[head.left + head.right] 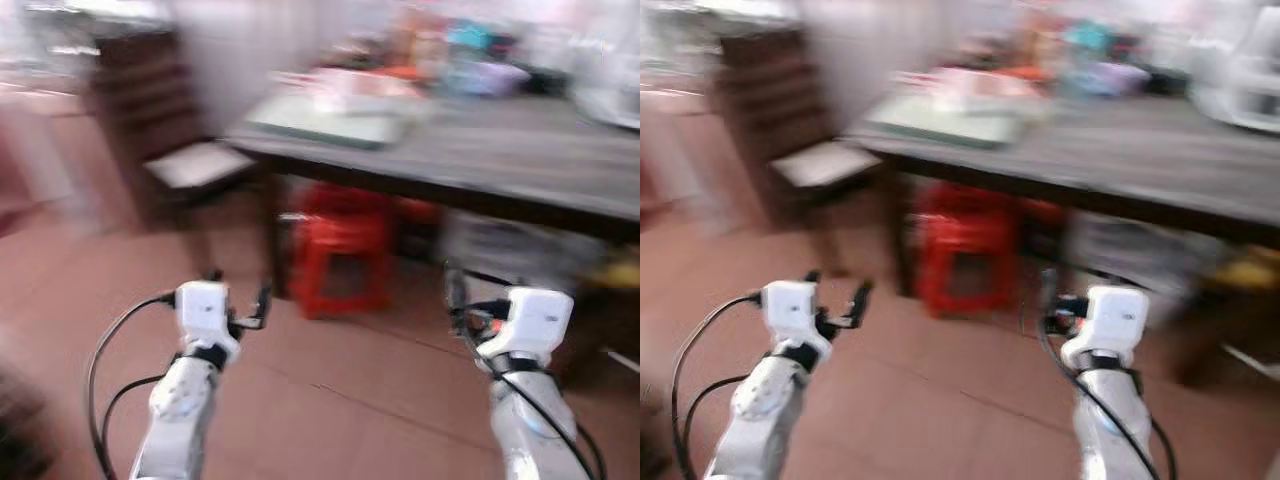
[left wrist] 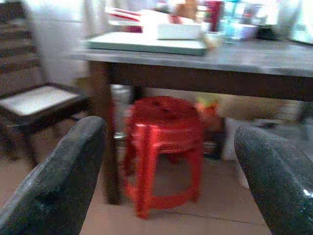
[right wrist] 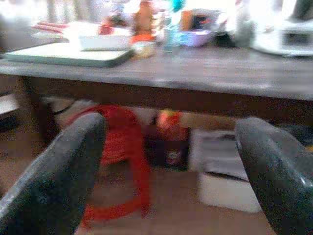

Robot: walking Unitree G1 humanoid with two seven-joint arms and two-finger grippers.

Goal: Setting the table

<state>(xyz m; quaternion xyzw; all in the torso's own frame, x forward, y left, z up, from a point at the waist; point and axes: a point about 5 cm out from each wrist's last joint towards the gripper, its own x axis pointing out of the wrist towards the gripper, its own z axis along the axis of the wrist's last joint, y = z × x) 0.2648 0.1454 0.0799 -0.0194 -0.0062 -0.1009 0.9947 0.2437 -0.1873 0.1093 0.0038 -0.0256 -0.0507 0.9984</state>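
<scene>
1. Table, dark-topped and blurred, stands ahead of the robot across the reddish floor
2. At far left a dark chair with a pale seat sits beside the table's corner
3. Left gripper is raised over the floor, short of the table, jaws wide and holding nothing
4. A pale green tray lies on the tabletop near its left end
5. A red stool stands under the table
6. Right gripper hovers likewise, fingers spread wide, holding nothing
</scene>
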